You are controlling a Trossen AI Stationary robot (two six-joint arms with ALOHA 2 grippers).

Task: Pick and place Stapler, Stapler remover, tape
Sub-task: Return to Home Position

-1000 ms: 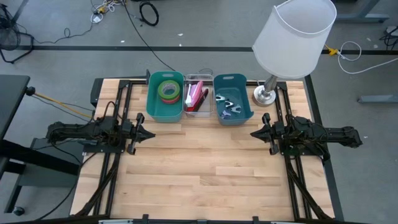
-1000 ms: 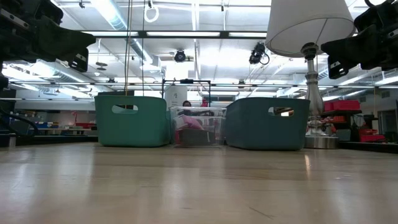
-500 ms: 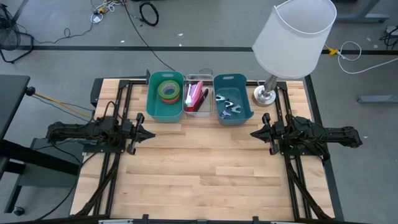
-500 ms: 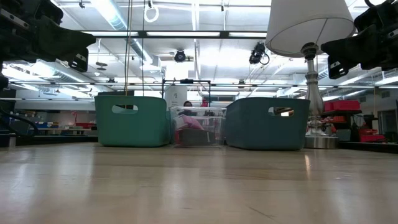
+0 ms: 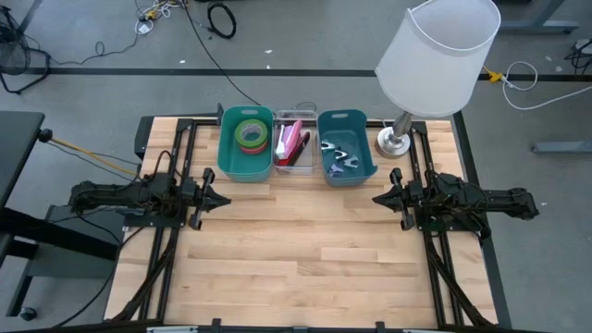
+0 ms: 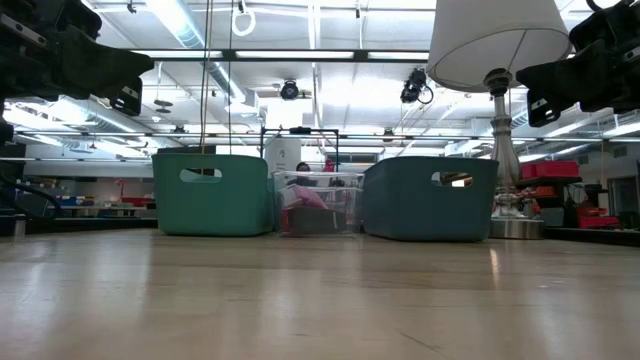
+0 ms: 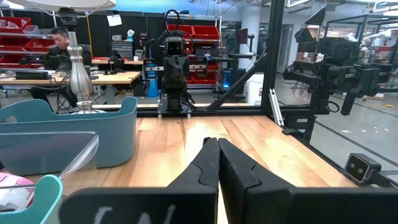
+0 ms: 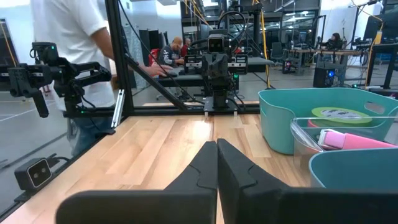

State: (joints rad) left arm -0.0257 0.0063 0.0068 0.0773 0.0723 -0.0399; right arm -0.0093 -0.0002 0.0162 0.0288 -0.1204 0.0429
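Observation:
Three bins stand in a row at the table's far edge. The green bin (image 5: 246, 143) holds rolls of tape (image 5: 251, 135). The clear middle bin (image 5: 294, 146) holds a pink stapler (image 5: 293, 146). The teal bin (image 5: 346, 158) holds staple removers (image 5: 339, 162). My left gripper (image 5: 225, 200) is shut and empty at the table's left, above the wood. My right gripper (image 5: 377, 198) is shut and empty at the table's right. Both point toward the table's middle.
A lamp with a white shade (image 5: 437, 55) stands on its metal base (image 5: 392, 141) at the far right corner. Bare wood (image 5: 296, 240) lies between the arms and toward the near edge. A person (image 8: 68, 37) stands beyond the table.

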